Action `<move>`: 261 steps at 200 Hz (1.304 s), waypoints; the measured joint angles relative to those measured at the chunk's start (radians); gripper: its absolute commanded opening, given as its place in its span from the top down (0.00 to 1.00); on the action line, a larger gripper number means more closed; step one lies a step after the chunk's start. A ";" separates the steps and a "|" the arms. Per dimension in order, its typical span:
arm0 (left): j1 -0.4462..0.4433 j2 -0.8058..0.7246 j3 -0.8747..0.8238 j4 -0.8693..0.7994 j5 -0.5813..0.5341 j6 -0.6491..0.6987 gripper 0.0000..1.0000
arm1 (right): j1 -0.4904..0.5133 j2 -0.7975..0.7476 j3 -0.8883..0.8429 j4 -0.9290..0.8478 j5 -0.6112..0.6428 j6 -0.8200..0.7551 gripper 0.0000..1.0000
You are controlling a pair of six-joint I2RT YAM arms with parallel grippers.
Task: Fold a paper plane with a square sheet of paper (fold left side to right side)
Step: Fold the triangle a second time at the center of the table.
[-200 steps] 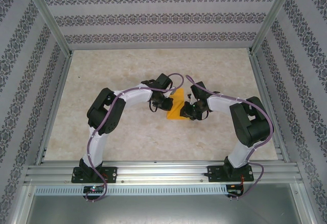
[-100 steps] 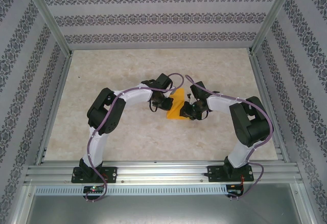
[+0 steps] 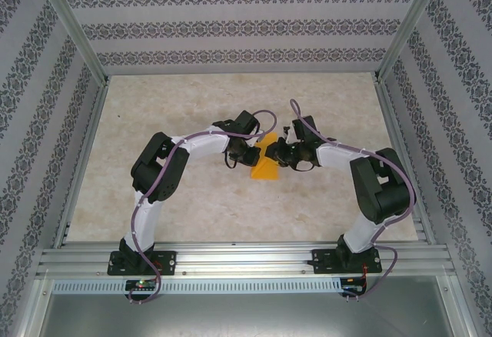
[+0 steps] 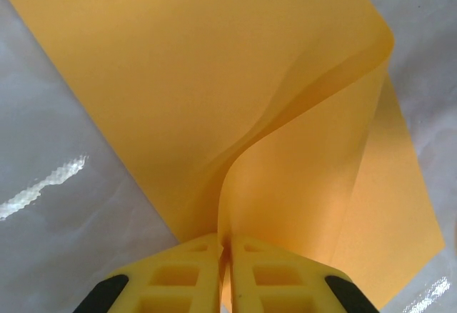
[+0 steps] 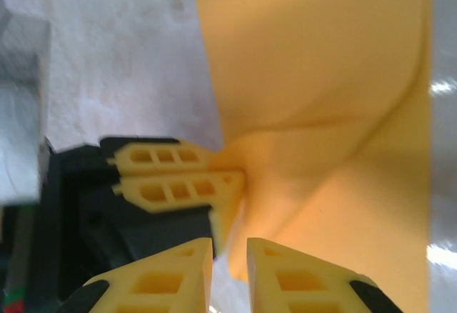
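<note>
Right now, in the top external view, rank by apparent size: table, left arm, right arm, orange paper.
1. table
2. left arm and right arm: alike, not ranked
3. square sheet of paper: smallest, partly under the arms

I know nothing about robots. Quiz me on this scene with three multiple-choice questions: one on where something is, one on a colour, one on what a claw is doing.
1. Where is the sheet of paper?
A) between the left gripper and the right gripper
B) in the far left corner
C) on the metal rail by the bases

2. What colour is the sheet?
A) blue
B) white
C) orange

3. What is the left gripper doing?
A) hanging open above the sheet
B) shut on the sheet
C) resting away from the sheet

Answers:
1 A, the top view shows it between the two arm tips.
2 C, it is orange in every view.
3 B, the left wrist view shows its jaws closed on the sheet's edge.
</note>
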 measured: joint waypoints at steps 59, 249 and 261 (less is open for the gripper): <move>0.000 0.000 0.000 0.001 0.000 0.000 0.87 | 0.006 0.098 0.021 0.074 -0.003 0.081 0.81; 0.000 -0.003 -0.008 0.011 0.004 -0.003 0.85 | 0.008 0.147 0.051 -0.015 0.042 0.019 0.81; 0.000 -0.010 -0.017 0.019 0.005 -0.006 0.83 | 0.008 0.147 0.051 -0.018 0.042 0.014 0.81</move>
